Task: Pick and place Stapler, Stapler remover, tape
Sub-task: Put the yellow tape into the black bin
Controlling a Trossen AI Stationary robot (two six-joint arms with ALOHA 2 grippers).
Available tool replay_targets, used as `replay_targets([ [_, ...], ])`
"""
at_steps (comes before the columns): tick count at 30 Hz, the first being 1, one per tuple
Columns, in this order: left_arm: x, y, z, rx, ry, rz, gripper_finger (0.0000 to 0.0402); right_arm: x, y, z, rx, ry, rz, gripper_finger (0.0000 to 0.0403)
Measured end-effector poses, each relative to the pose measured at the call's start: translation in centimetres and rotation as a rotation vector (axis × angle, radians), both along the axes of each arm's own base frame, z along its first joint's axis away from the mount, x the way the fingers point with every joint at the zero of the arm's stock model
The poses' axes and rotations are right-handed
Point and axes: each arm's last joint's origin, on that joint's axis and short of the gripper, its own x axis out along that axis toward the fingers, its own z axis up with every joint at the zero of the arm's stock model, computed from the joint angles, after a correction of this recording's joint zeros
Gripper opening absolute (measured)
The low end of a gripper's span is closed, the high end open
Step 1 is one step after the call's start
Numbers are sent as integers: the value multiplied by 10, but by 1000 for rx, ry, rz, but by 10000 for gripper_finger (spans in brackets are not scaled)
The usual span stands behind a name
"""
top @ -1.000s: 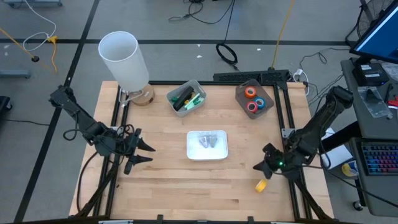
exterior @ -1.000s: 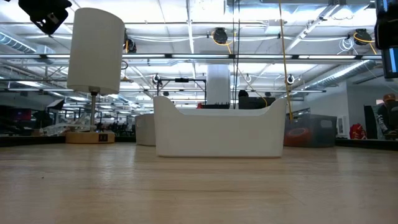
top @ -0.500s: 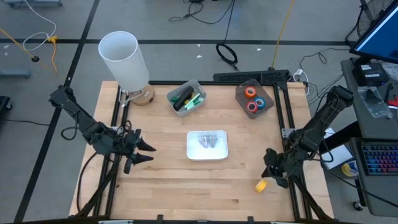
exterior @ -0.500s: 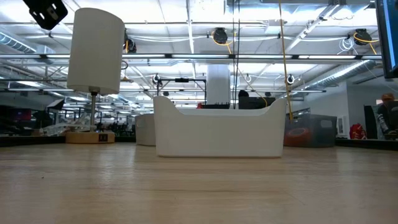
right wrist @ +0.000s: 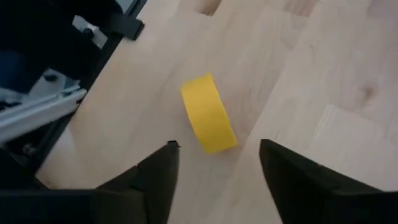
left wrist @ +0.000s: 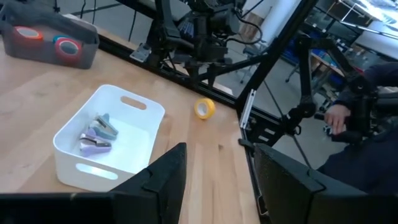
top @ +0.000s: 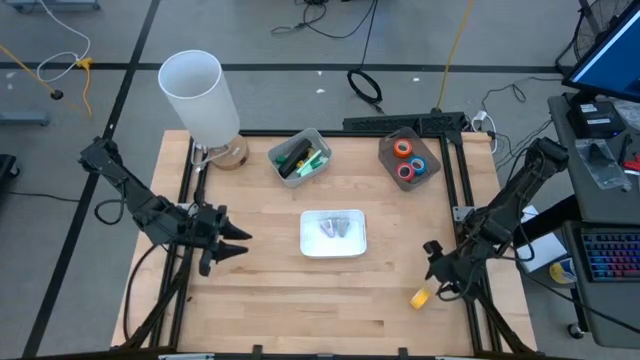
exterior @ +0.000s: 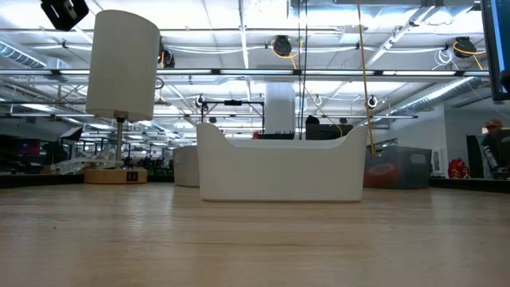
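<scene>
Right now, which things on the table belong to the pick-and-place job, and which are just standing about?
Job:
- yellow tape roll, loose on the table under the open right hand
- tape rolls in the grey bin
- staple removers in the white tray
- bin with dark and green items

Just there:
- white lamp
- left hand, open, waiting at the table's left

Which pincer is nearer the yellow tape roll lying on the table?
The right. The right pincer stands open just beside and above the yellow tape roll, not touching it. The left pincer is across the table, beyond the white tray.
</scene>
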Motion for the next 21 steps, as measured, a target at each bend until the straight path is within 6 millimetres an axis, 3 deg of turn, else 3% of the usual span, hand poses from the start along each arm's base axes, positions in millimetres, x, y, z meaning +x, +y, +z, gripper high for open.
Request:
replay_targets([
  [6,0,0,0,1,0,2,186,1,2,-3,-40,-21,74,256],
  [11,0,1,0,6,-4,31,186,7,11,-10,-81,-39,175,257],
  [21,0,1,0,8,-5,45,186,24,15,-22,-129,-41,178,269],
])
